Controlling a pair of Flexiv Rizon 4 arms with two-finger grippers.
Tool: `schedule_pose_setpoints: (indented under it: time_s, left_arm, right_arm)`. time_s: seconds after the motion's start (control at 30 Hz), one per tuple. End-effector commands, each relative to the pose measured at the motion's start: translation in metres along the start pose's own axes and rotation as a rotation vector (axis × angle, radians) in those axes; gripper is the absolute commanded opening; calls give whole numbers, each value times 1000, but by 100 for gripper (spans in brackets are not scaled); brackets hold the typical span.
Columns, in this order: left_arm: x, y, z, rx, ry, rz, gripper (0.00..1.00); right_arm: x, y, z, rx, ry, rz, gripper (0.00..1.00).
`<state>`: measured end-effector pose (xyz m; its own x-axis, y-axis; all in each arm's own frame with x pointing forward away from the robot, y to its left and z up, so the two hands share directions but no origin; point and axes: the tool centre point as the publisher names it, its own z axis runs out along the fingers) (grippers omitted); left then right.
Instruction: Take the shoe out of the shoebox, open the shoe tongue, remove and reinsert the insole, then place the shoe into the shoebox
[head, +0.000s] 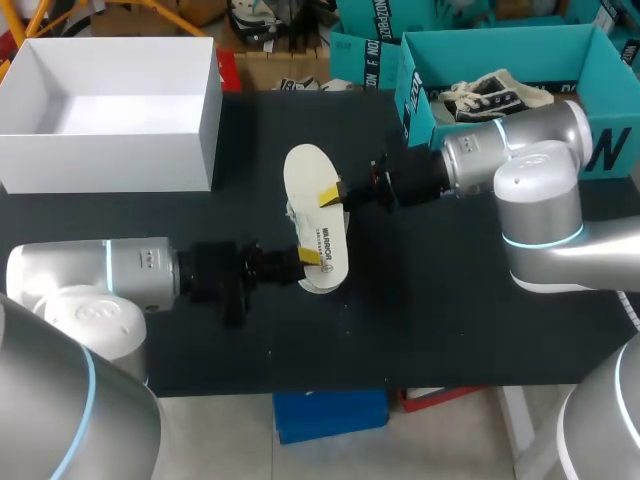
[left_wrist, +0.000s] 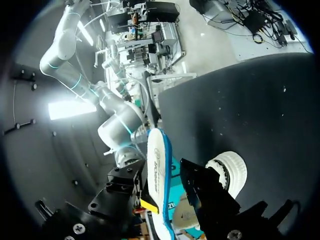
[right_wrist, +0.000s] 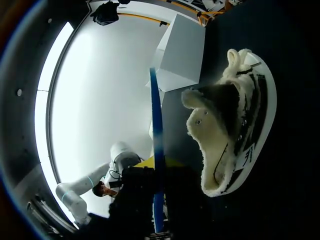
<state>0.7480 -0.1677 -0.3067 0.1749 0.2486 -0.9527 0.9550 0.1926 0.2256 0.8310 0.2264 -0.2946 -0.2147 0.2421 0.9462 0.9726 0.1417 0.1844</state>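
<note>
Head view: insole (head: 316, 220) seen flat, white face up, over the middle of the black table (head: 450, 330). It hides nearly all of the shoe.

Wrist views: insole edge-on, blue underside. The shoe (right_wrist: 230, 130) stands upright on the table just beside and below it, fleece lining exposed, outside the white shoebox (head: 110, 160).

Right gripper (head: 333, 195) is clenched on the insole's side edge. Left gripper (head: 305, 258) is at the narrower end. It is opening, not gripping.

Teal box (head: 418, 95) at the table's back right holds another shoe (head: 495, 92), only partly visible.
</note>
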Motion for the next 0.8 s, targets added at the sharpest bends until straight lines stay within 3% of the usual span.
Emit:
schedule_pose_setpoints:
  time_s: [0.03, 0.2, 0.43, 0.6, 0.8]
  left_arm:
    - [-10, -3, -11, -16, 136, -9, 100]
    - [-18, 9, -29, -20, 361, 35, 100]
    - [-50, 32, -57, -4, 599, 123, 100]
    - [-63, 48, -61, -1, 755, 147, 100]
    - [-77, 63, -56, 23, 855, 166, 100]
  right_arm:
    - [-1, 1, 2, 0, 0, 1, 0]
    - [-1, 1, 2, 0, 0, 1, 0]
    - [-1, 1, 2, 0, 0, 1, 0]
    - [-1, 1, 2, 0, 0, 1, 0]
    - [-1, 1, 2, 0, 0, 1, 0]
